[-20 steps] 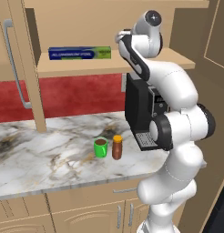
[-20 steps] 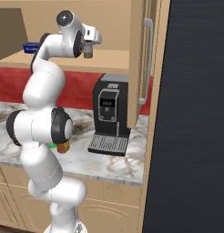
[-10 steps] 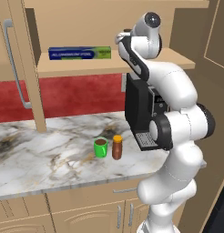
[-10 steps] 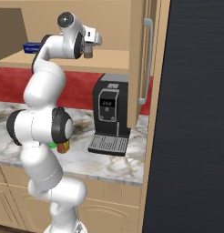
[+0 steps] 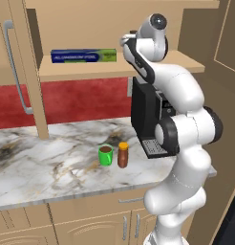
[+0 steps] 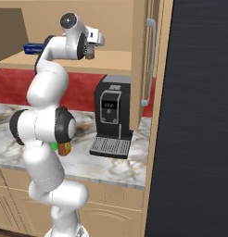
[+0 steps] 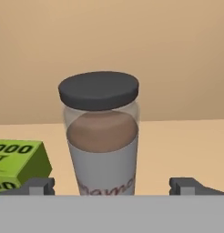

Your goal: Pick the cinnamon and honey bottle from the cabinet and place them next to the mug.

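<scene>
The white arm is reaching up to the shelf of the light tan wooden wall cabinet [image 5: 90, 72], whose door with the long silver bar handle [image 5: 16, 67] is standing open at the left of the left base view. The two-finger tool [image 7: 112, 186] is holding its jaws spread wide and is gripping nothing; in the hand view its dark fingertips [image 7: 38, 185] are standing on either side of the slim grey cylindrical cinnamon jar with the dark lid and brownish band [image 7: 102, 136], apart from its wall. The jar is standing upright on the shelf board, and a blue-and-green flat box [image 5: 83, 55] is lying on the same board just beside it. On the marble table [image 5: 48, 167], the small bright green mug with the dark brown inside [image 5: 105, 155] is sitting upright, and the small amber-brown honey bottle with the orange-yellow cap [image 5: 122, 154] is standing just beside it, toward the black coffee machine [image 6: 111, 115], which is sitting on the table below the shelf.
</scene>
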